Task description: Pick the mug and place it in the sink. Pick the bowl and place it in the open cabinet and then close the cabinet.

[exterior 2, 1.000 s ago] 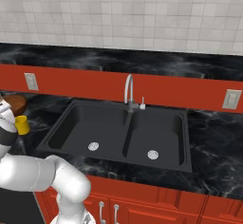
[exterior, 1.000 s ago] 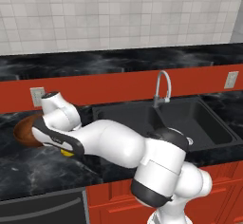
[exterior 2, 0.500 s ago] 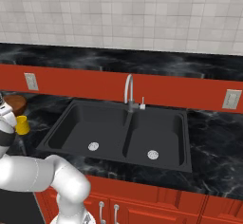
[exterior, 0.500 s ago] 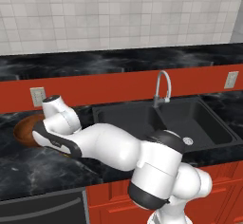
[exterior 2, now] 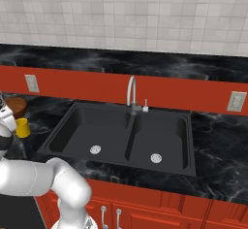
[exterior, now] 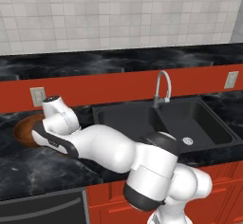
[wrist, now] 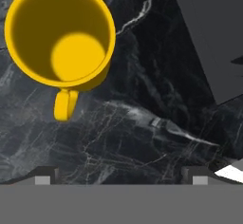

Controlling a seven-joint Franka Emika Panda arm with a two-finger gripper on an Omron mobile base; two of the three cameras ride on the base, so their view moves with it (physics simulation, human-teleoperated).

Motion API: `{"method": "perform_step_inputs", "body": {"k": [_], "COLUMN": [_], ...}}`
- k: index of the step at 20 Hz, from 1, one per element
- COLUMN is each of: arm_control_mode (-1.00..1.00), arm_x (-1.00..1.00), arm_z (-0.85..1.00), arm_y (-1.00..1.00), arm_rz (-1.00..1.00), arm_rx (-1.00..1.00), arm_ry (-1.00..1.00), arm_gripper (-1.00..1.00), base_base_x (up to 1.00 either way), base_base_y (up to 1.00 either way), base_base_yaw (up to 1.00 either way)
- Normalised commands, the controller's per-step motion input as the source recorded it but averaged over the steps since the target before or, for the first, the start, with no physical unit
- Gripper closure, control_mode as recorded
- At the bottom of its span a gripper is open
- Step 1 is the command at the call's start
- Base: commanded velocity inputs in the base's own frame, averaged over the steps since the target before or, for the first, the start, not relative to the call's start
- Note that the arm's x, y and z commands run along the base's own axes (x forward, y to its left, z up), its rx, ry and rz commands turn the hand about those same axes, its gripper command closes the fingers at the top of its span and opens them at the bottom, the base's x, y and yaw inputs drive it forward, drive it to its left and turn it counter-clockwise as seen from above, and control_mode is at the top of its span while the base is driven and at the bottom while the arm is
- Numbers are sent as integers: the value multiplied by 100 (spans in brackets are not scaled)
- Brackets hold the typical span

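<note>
The mug [wrist: 60,35] stands upright on the black marble tabletop [wrist: 142,123], mouth open toward the hand camera, handle pointing toward the bottom of the hand view. It lies up and to the left of the midpoint between the jaws [wrist: 118,178], not yet between them; the two tips sit wide apart at the bottom of that view, open and empty. In the right base view the mug [exterior 2: 22,127] sits just left of the sink [exterior 2: 126,136], with the bowl [exterior 2: 14,106] behind it near the wall. Judgement: the pending move is a lateral shift to centre the jaws over the mug wall, then a descent. The sink edge [wrist: 204,42] lies to the upper right, well apart from the mug, and bare tabletop surrounds the mug on the visible sides, so approach room is adequate; the handle side should be avoided
</note>
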Motion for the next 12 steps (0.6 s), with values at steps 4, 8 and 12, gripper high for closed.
{"method": "perform_step_inputs", "body": {"k": [4,8,12], "arm_control_mode": [-100,-100,-100], "arm_x": [13,16,15], "arm_z": [-6,-5,-16], "arm_y": [15,2,6], "arm_rz": [-13,-11,-5], "arm_rx": [-1,0,-2], "arm_ry": [0,-1,-3], "arm_gripper": [-100,-100,-100], "base_base_x": [0,0,0], "base_base_y": [0,0,0], "base_base_yaw": [0,0,0]}}
